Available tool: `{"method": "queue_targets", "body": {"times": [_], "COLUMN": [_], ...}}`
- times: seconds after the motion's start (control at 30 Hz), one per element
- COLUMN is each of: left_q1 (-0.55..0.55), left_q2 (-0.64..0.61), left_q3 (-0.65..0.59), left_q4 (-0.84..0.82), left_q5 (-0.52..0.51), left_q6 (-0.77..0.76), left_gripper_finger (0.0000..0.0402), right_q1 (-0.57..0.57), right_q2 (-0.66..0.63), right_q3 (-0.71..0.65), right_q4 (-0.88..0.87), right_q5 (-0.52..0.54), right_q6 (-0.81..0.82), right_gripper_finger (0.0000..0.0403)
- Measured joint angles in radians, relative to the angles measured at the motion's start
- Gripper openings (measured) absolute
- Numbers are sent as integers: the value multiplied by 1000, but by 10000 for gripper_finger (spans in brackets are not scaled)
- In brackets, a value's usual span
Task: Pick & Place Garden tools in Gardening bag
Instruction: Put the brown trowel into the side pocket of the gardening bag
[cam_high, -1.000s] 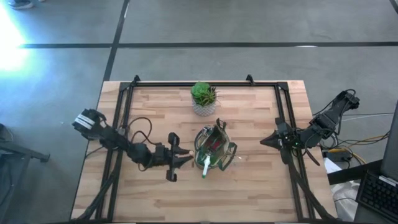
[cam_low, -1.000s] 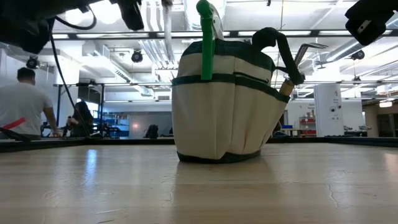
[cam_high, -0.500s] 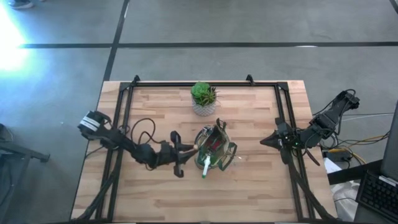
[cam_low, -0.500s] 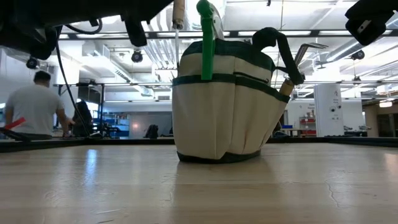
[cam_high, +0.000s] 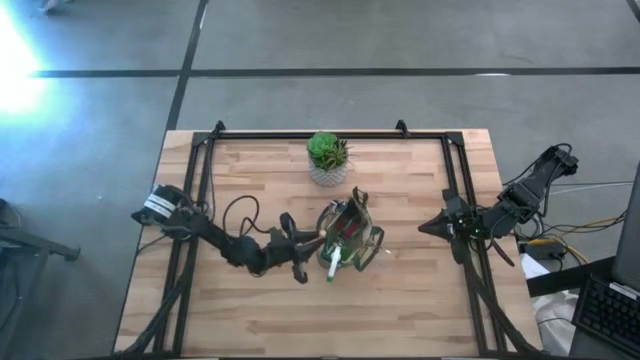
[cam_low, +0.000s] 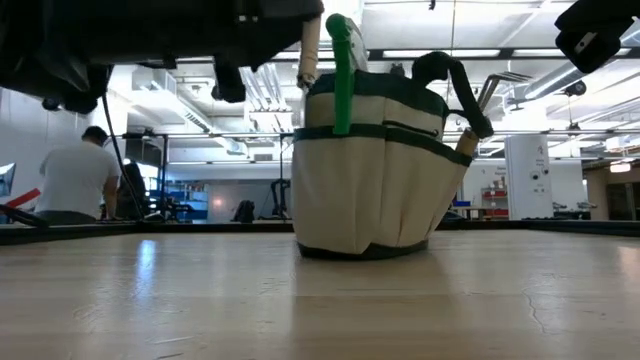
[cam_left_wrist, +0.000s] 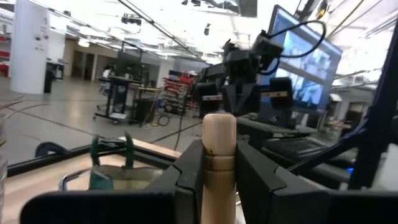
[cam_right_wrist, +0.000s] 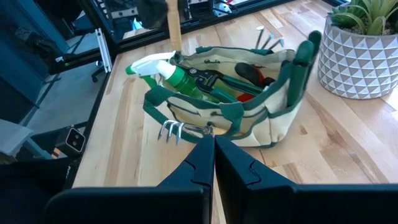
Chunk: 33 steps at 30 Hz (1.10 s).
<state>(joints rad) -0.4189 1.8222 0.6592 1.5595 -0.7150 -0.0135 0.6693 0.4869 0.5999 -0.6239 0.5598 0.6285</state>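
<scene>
High view shows the left gripper (cam_high: 305, 252) at the left side of the gardening bag (cam_high: 352, 238), its fingers clamped on a wooden handle (cam_left_wrist: 219, 163). This bag stands mid-table, near the plant pot (cam_high: 327, 158). At the right edge waits the right gripper (cam_high: 426, 226), fingers together.

Robotics lab — monitors (cam_left_wrist: 303, 59), equipment racks (cam_left_wrist: 177, 90)

Potted plant (cam_high: 327, 157) on wooden table (cam_high: 400, 290)
</scene>
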Motion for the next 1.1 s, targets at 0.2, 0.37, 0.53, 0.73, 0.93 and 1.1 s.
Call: {"method": "queue_targets", "body": {"times": [0.2,0.37,0.53,0.73,0.93,1.1], "left_q1": [1,3,14,48,77,84], "left_q2": [56,68,70,70,60,28], "left_q3": [44,42,41,41,8,-61], "left_q4": [-4,-2,-2,-3,-2,0], "left_q5": [-28,-108,-122,-150,-136,-61], "left_q6": [58,119,168,250,272,215], "left_gripper_finger": [68,68,68,68,68,68], "right_q1": [0,0,0,0,0,0], "right_q2": [0,0,0,0,0,0], "right_q3": [0,0,0,0,0,0], "right_q4": [0,0,0,0,0,0], "right_q5": [0,0,0,0,0,0], "right_q6": [0,0,0,0,0,0], "right_gripper_finger": [8,8,8,8,8,8]}}
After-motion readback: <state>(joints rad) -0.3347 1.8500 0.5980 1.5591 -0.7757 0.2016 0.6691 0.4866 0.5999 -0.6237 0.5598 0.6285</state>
